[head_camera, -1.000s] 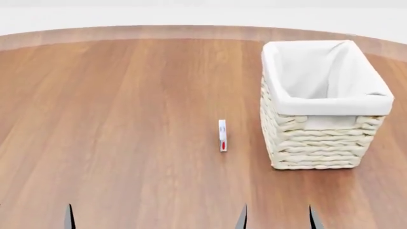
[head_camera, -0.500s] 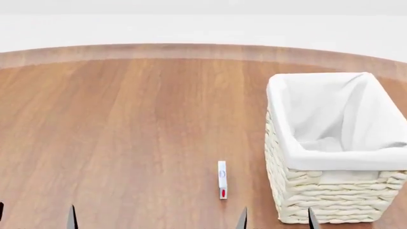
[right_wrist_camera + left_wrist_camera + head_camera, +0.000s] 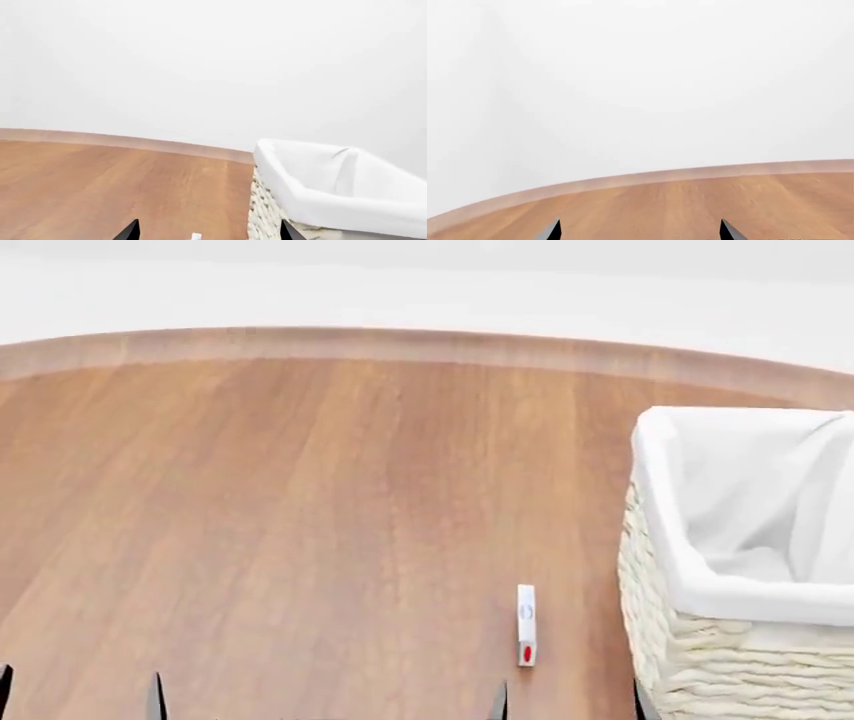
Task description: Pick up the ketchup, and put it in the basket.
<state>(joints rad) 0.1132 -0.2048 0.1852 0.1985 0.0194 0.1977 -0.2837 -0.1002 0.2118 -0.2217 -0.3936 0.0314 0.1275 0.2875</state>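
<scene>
Left gripper (image 3: 639,235): low over desk (image 3: 294,500), jaws spread, empty.
Right gripper (image 3: 208,234): jaws spread; wicker basket (image 3: 327,185) beside, white stick (image 3: 526,626) between tips.

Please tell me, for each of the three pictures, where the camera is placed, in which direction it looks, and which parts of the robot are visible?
Head view: from the robot's head, forward and down over the table; basket at right, small white stick; dark fingertips of both grippers at the bottom edge.
Left wrist view: on the left arm, looking low across the table to a white wall; left gripper fingertips apart.
Right wrist view: on the right arm, facing the basket; right gripper fingertips apart.
Head and right wrist views share basket and stick.
</scene>
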